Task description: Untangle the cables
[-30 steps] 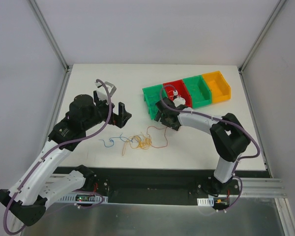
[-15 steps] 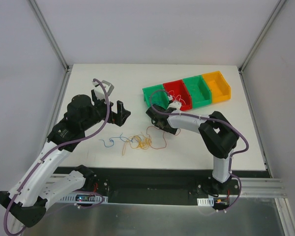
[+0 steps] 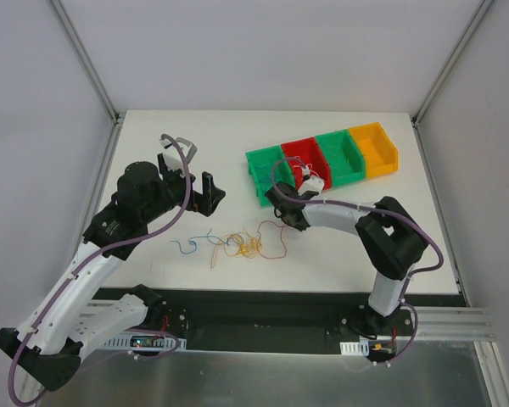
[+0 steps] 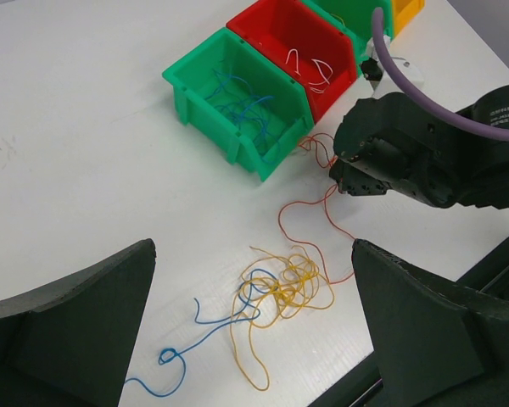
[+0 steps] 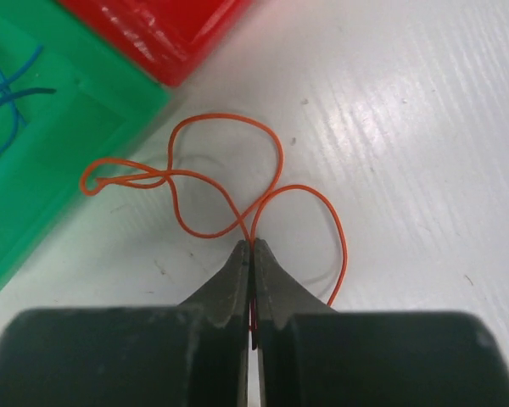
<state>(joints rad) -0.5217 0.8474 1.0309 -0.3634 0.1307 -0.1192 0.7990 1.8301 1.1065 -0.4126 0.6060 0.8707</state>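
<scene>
**Right pincer gripping the red wire beside the bins**

The right wrist view is showing what the overhead one is hiding: the right pincer (image 5: 251,246) is clenching the red wire (image 5: 279,157) where its loops are crossing, on the white surface (image 3: 195,136) just beside the green bin (image 4: 208,119). The left wrist view is showing the left pincer (image 4: 253,254) hanging wide open above the yellow tangle (image 4: 284,288), with a blue wire (image 4: 165,356) trailing from it. This view is also revealing blue strands lying inside the green bin and white ones in the red bin (image 4: 276,34).
</scene>
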